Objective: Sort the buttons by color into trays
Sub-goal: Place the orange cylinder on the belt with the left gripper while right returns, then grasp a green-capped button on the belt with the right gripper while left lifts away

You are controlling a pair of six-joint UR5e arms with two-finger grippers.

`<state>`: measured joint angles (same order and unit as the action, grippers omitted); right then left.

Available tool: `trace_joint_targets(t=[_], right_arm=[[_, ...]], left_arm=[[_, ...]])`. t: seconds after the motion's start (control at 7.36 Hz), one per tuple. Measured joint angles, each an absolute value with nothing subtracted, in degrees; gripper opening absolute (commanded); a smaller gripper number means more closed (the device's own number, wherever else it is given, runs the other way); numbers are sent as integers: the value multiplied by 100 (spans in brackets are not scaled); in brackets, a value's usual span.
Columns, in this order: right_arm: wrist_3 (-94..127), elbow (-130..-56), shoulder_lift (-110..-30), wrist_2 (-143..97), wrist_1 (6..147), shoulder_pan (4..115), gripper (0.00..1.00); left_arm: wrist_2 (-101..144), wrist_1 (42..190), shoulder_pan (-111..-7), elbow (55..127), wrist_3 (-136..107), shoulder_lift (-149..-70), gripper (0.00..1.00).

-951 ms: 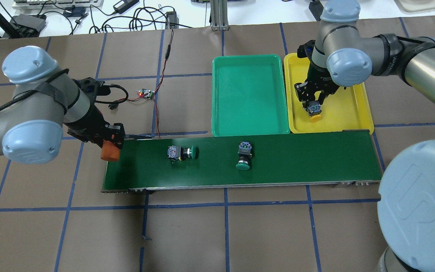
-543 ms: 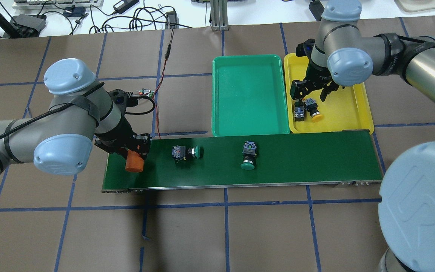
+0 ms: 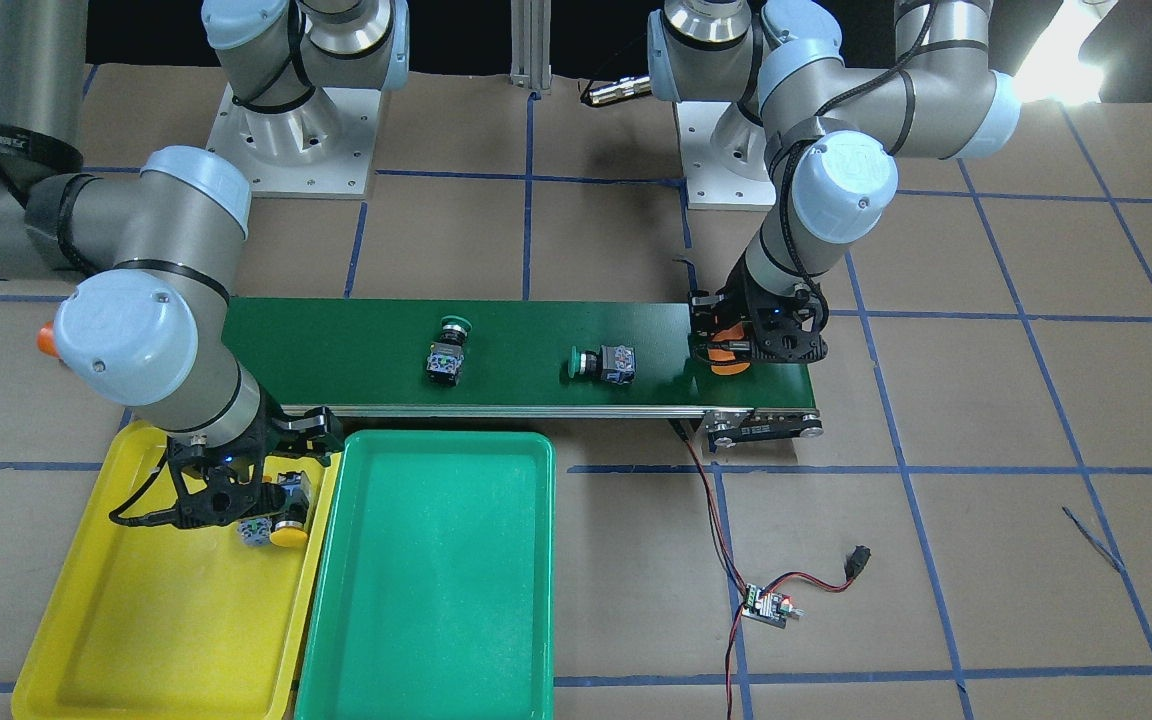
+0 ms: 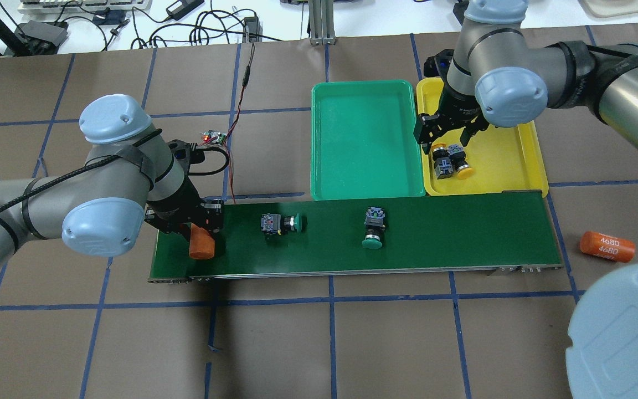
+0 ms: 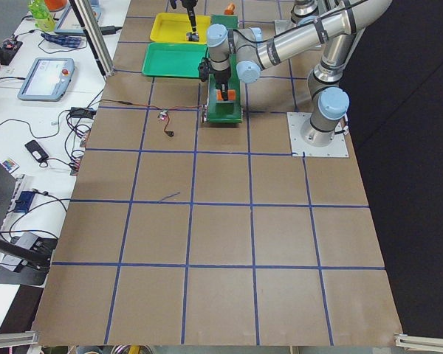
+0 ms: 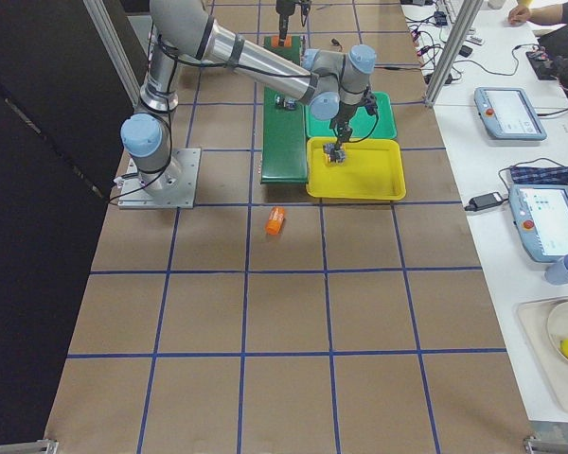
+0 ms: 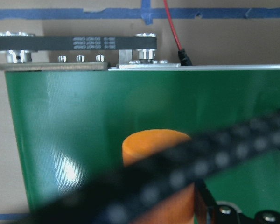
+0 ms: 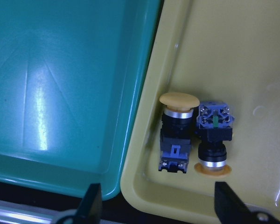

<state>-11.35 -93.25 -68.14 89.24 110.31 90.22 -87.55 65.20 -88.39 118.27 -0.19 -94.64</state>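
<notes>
Trouble spots, front-facing view: hovering the right tool point(image 3: 236, 500), spread wide and empty, over both yellow buttons point(image 3: 276, 518) lying side by side in the yellow tray point(image 3: 86, 640) at lower left, close against the wall next to the green tray point(image 3: 426, 600); risking a clipped cap on any sideways exit. Clamping an orange cylinder point(image 3: 731, 357) in the left tool point(image 3: 741, 340) at the right end of the conveyor belt point(image 3: 336, 340), probably feeding a non-button in behind the first green button point(image 3: 446, 355) and the second green button point(image 3: 604, 363) lying mid-belt.

Overhead view: seeing the green tray bare, so judging half the sort undone; risking a roll on grasping either green button, both resting on their sides, or a mistaken pick of the cylinder. Noting a second orange cylinder point(image 4: 607, 245) lying on the counter point(image 4: 352, 343) at right.

Right wrist view: confirming both fingers point(image 8: 91, 205) well apart, touching nothing.
</notes>
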Motion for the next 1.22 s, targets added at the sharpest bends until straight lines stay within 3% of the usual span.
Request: trace_joint_targets(t=[0.68, 1.22], right_arm=[[349, -10361, -7748, 8954, 11055, 9723, 85], [828, -10733, -7875, 8895, 11074, 9915, 84]], left_arm=[[-8903, 6785, -8811, 11162, -71, -9324, 100], [-8908, 8388, -8789, 9511, -89, -9036, 100]])
